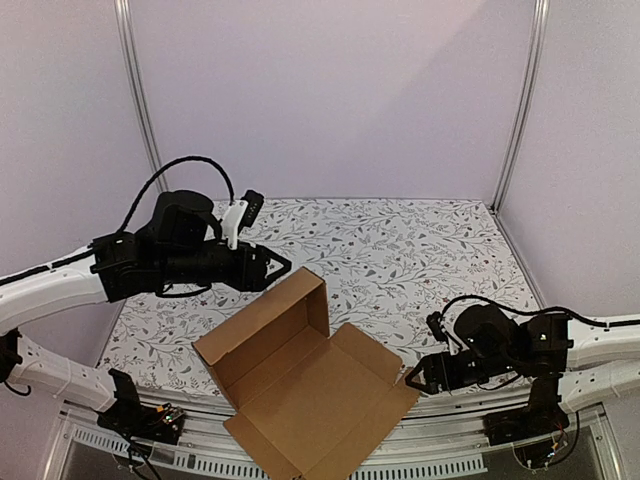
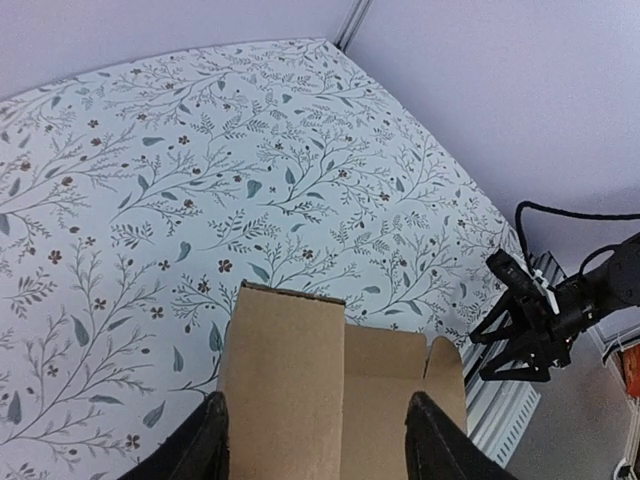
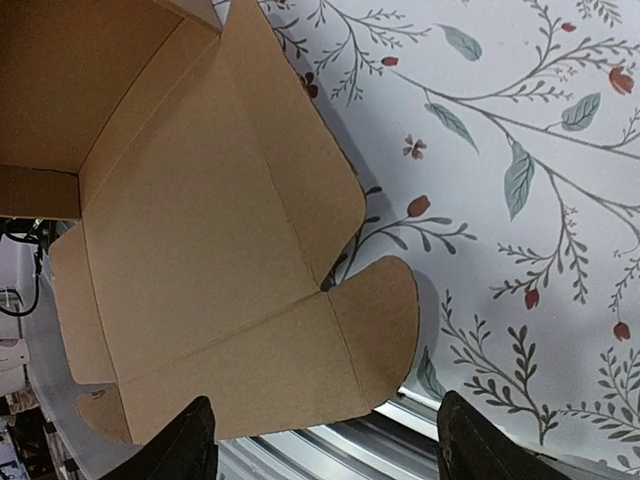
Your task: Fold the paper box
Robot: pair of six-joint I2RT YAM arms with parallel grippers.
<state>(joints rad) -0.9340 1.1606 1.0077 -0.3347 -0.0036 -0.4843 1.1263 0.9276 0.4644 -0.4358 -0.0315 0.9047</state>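
Note:
The paper box [image 1: 300, 390] is plain brown cardboard, partly folded. Its tray part on the left has raised walls. Its lid lies flat to the lower right and reaches over the table's near edge. My left gripper [image 1: 283, 265] is open and hovers just left of the box's far upright corner. In the left wrist view the box wall [image 2: 285, 380] shows between its spread fingers [image 2: 215, 445]. My right gripper [image 1: 410, 378] is open at the lid's right corner. In the right wrist view the lid and its rounded tabs [image 3: 200, 250] lie ahead of its fingers [image 3: 195, 440].
The table carries a floral cloth [image 1: 420, 250]. A metal rail [image 1: 450, 410] runs along the near edge under the lid. White walls and frame posts [image 1: 140, 100] close the back and sides. The right arm shows in the left wrist view [image 2: 540, 320].

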